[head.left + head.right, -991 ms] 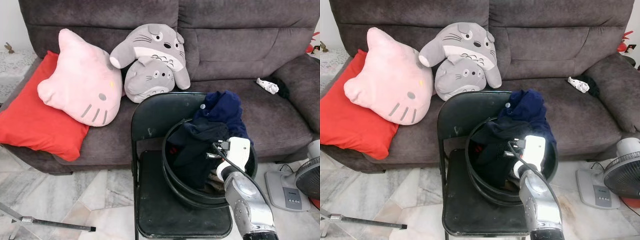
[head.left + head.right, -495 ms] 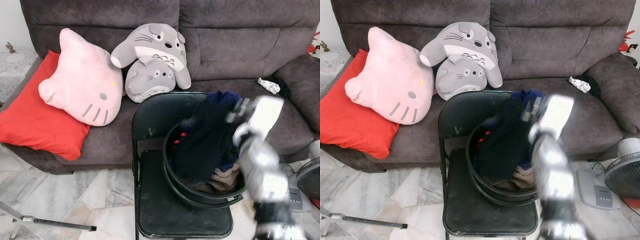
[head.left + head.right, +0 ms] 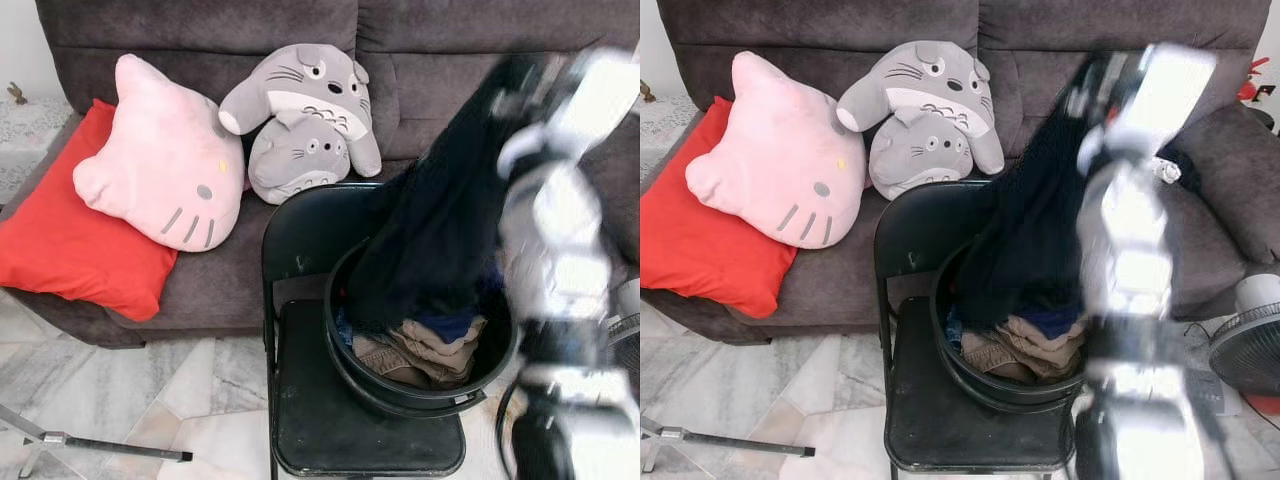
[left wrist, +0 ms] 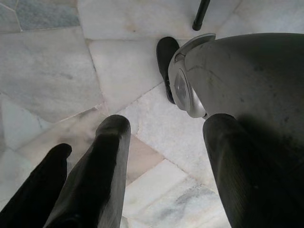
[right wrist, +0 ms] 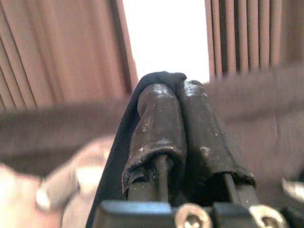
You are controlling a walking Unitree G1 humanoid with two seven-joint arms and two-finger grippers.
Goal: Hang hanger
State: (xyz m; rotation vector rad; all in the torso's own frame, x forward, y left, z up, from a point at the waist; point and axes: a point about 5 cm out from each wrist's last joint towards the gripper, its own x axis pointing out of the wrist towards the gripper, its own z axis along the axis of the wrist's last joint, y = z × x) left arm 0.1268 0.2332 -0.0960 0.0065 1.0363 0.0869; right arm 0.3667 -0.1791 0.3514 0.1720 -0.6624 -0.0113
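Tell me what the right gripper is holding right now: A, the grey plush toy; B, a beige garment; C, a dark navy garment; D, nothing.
C: the right gripper is pinched on a dark navy garment, which stretches up out of the black bucket.

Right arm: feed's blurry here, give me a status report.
Right end effector raised, shut on dark garment. Garment's tail trails into black bucket on folding chair. Left end effector open, idle over the floor. No hanger visible.

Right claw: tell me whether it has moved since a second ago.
Yes. The right claw has risen from the black bucket up to the sofa backrest, pulling a dark garment with it.
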